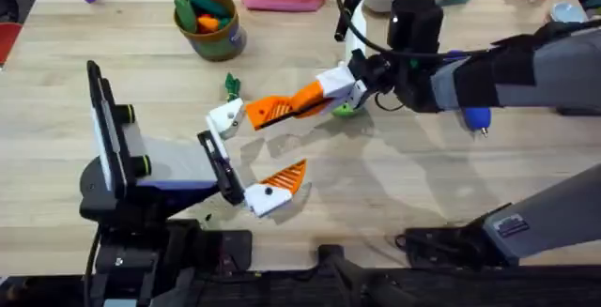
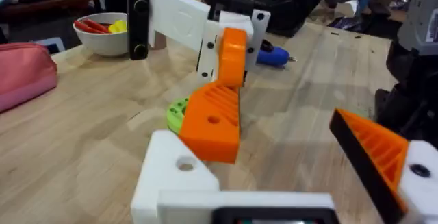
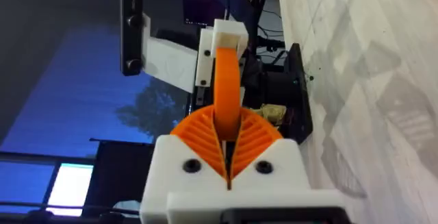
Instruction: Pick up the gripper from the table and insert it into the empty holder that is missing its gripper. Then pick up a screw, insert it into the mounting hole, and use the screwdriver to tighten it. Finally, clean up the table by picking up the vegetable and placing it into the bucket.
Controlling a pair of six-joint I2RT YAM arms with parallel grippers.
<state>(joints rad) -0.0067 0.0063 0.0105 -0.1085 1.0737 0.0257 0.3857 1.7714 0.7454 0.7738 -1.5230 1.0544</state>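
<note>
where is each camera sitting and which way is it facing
overhead: above the arms' bases, looking down and forward over the table; both arms show.
left wrist: on the left arm, facing the gripper; its own empty holder shows.
right wrist: on the right arm, facing the left arm; its jaws clamp the gripper.
shared: all three show the gripper.

Even, bright light from above is falling on my table [image 1: 394, 185], casting only soft shadows. My right wrist camera is blurring the near orange finger; the room behind is looking dim.
</note>
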